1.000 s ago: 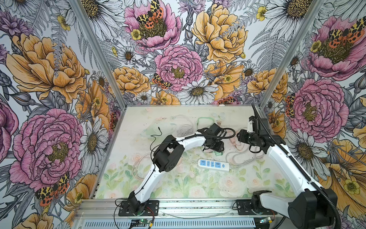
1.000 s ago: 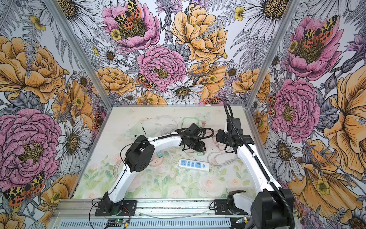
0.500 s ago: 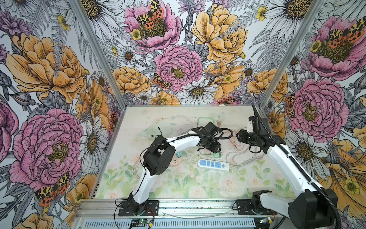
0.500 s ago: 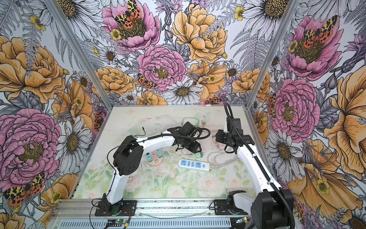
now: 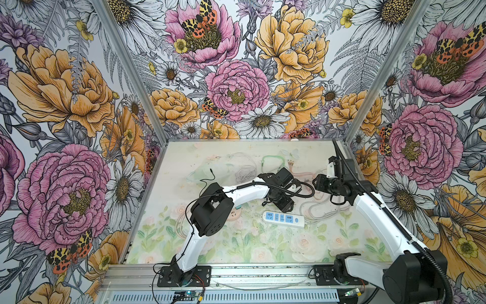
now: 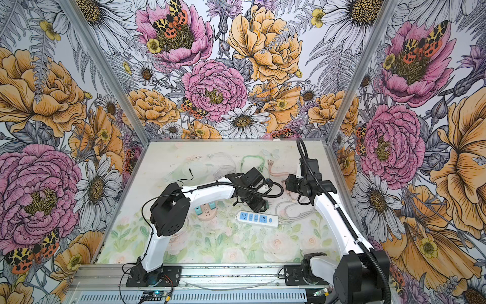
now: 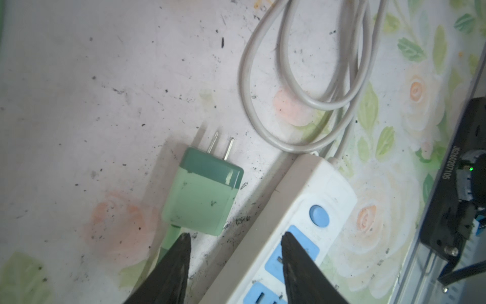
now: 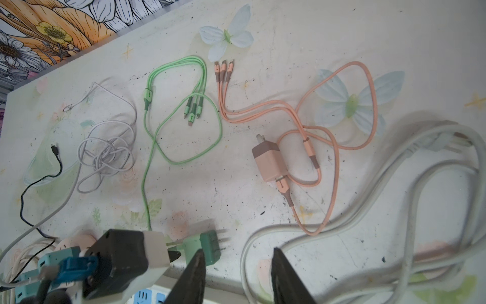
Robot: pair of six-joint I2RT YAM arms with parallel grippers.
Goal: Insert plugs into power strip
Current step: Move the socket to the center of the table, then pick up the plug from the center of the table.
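Your floral tabletop [image 5: 236,250], inside flowered walls [image 5: 65,105]: cables [image 5: 246,171] tangle mid-frame above the power strip [image 5: 283,219]; left gripper [image 7: 236,235] and right gripper [image 8: 238,250] gape empty.

we count 4 plugs: 1 green plug [image 7: 201,194], 1 pink-brown plug [image 8: 269,163], 2 teal plugs [image 6: 198,210] [image 6: 212,205]. 1 power strip [image 5: 284,219], 1 round socket block [image 6: 207,216], 2 robot arms [image 5: 244,190] [image 5: 373,210]. thin cables: 1 green cable [image 8: 147,98], 1 pink cable [image 8: 308,147], 1 black cable [image 8: 55,150], 1 white tangle [image 8: 105,154].
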